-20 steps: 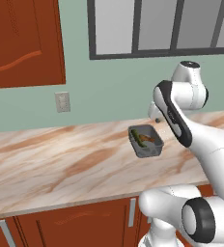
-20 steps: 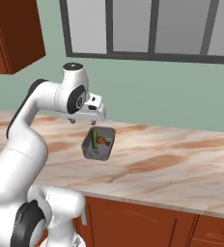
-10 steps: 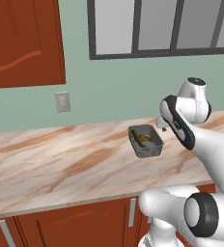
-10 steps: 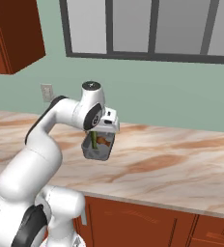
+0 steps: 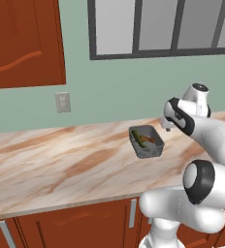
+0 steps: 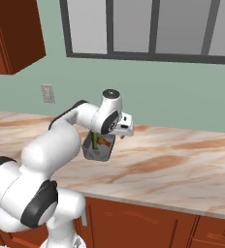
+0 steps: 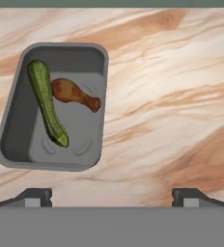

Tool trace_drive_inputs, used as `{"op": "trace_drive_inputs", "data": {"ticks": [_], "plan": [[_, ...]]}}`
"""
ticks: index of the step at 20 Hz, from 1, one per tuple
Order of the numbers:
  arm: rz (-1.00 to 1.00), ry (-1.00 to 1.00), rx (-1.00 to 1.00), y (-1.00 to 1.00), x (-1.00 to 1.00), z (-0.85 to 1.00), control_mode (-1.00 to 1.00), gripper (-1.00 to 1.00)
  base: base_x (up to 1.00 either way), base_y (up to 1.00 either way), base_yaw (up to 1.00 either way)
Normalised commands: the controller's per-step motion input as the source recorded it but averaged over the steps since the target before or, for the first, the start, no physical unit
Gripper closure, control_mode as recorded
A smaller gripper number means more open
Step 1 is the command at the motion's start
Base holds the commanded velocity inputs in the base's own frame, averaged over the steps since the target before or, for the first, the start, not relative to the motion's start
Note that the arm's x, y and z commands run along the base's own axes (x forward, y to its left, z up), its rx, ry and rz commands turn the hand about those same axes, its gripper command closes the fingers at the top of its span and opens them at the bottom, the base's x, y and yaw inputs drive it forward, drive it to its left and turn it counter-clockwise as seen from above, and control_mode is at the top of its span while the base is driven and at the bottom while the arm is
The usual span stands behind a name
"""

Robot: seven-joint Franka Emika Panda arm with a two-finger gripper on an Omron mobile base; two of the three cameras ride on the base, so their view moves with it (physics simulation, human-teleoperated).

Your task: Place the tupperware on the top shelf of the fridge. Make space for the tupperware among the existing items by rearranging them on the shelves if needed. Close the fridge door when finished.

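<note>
Fingers spread wide, nothing between them. In the hand view just the two dark tips show, one at each lower corner, the rest cut off by the bottom edge. Gripper hangs above bare marble counter, looking straight down.

Tupperware: open grey tub with rounded corners, no lid on it, sitting flat on the counter. It lies up and to the left of the gap between the tips, apart from both. Inside: a long green zucchini along one side, a brown chicken drumstick next to it; whether the two touch is hard to tell.

Left base view: tupperware near the middle of the counter, contents reduced to green and orange streaks. The hand sits just right of the tub; the gripper is mostly hidden behind the arm's dark wrist joint, fingers not separable.

Right base view: the arm crosses in front of the tupperware, covering its upper part; only the lower wall and a bit of the contents show. Gripper is a small white block beside the tub, tips too small to read.

Behind the counter: green wall, a light switch plate, a dark-framed window cut off at the top, a red-brown upper cabinet cut off at the left.
</note>
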Motion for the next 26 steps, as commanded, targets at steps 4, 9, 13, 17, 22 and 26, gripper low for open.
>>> {"op": "trace_drive_inputs", "data": {"ticks": [4,9,13,17,22,26], "plan": [[0.00,0.00,0.00,0.19,0.19,-0.33,-1.00,-1.00,0.00,0.00,0.00],[0.00,0.00,0.00,0.56,0.18,-0.33,-1.00,-1.00,0.00,0.00,0.00],[0.00,0.00,0.00,0.08,0.30,-0.46,-1.00,-1.00,0.00,0.00,0.00],[0.00,0.00,0.00,-0.06,0.36,-0.48,-1.00,-1.00,0.00,0.00,0.00],[0.00,0.00,0.00,-0.16,0.37,-0.44,-1.00,-1.00,0.00,0.00,0.00],[0.01,0.00,0.02,-0.26,0.32,-0.43,-1.00,-1.00,0.00,0.00,0.00]]}}
